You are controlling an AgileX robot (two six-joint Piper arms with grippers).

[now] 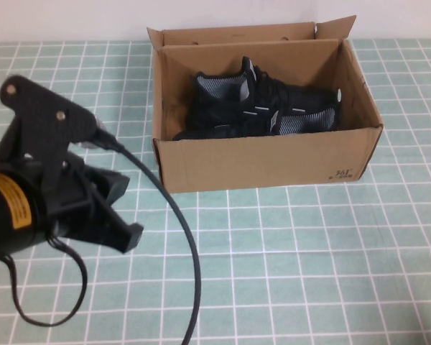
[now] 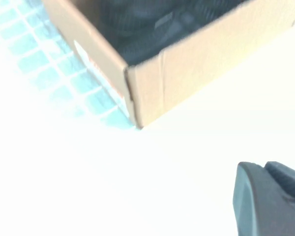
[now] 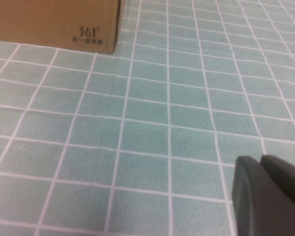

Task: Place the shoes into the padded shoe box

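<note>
Both black knit shoes lie side by side inside the brown cardboard padded shoe box, whose flaps stand upright at the back of the table. My left gripper hangs shut and empty over the table, to the front left of the box and clear of it. The left wrist view takes in the box's near corner, the dark shoes inside, and the left gripper apart from both. The right gripper is shut and empty above the cloth, at some distance from the box corner that bears the print.
A green tablecloth with a white grid covers the table. The left arm's black cable loops from the arm down to the front edge. The right arm does not show in the high view.
</note>
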